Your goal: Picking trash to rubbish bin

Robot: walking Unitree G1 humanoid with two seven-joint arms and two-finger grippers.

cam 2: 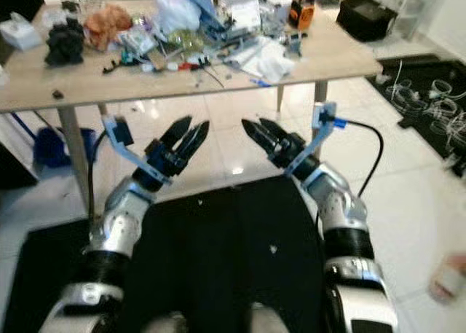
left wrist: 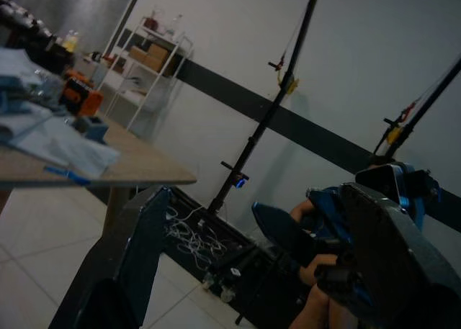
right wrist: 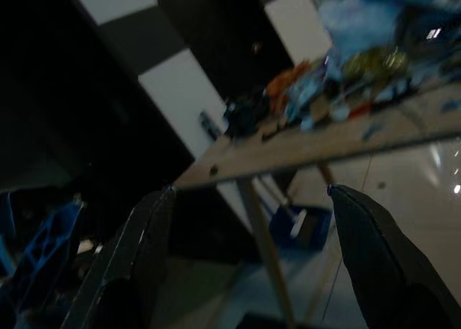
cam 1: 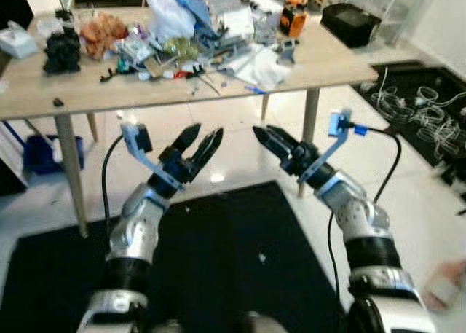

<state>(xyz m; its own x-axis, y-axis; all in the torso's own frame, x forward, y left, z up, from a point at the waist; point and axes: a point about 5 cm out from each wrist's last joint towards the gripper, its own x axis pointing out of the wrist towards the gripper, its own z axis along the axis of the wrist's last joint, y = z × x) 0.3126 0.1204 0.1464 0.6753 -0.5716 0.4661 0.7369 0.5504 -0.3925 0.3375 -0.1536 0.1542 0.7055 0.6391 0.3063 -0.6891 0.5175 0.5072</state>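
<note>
the trash pile (cam 1: 186, 38) lies on the worktop (cam 1: 328, 63), up ahead of both claws and well apart from them. the left claw (cam 1: 198, 142) and right claw (cam 1: 268, 138) are both spread and hold nothing. the left claw looks a bit nearer.

Cluttered workshop-like room: littered wooden table (cam 1: 44, 100), shelving (left wrist: 148, 62), coiled cables (cam 1: 429, 122) on the floor.
</note>
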